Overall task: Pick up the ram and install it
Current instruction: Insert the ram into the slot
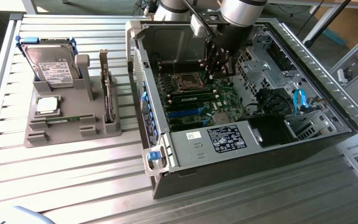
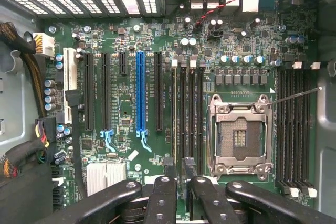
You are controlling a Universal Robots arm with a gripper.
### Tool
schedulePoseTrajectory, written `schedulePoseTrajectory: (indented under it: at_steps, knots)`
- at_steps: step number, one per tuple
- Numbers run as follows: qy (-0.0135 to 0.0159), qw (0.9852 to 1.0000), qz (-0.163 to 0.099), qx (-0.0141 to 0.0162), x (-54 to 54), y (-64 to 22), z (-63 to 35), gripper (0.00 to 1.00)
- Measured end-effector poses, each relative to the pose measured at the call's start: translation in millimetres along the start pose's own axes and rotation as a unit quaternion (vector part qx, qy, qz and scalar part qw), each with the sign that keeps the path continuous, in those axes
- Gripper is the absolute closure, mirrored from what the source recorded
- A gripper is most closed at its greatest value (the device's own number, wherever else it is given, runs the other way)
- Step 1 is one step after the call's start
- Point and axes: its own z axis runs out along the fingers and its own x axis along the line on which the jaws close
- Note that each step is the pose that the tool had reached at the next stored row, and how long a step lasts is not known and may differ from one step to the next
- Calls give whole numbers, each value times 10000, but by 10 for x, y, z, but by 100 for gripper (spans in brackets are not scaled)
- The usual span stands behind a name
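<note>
**newbie_op:** Where's your gripper sitting, and is it holding anything?

**rigvet:** Your gripper (image 2: pixel 179 172) hangs low inside the case (image 1: pixel 241 170). Its fingers (image 2: pixel 163 198) are apart with nothing clamped, straddling one end of the memory slots (image 2: pixel 192 119). The ram (image 1: pixel 191 98) looks to be standing on edge in the slot beside the empty CPU socket (image 2: pixel 239 135), middle of the exterior view. You can't tell if the latches have snapped.

**newbie_op:** So how do you seat it right?

**rigvet:** I'd say keep your fingers square to the slot, press straight down, and even out both ends so it doesn't rock. Stay off that open socket, bent pins are game over. Heads up: there's a thin greenish strip (image 1: pixel 63 120) in the grey tray (image 1: pixel 67 135) at the exterior view's left. It's a memory stick.
</note>
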Motion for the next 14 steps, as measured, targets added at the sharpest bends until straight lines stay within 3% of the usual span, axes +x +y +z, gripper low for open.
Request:
schedulePoseTrajectory:
  at_steps: [14]
  knots:
    - [0, 10000, 0, 0, 27, -5, 147, 81]
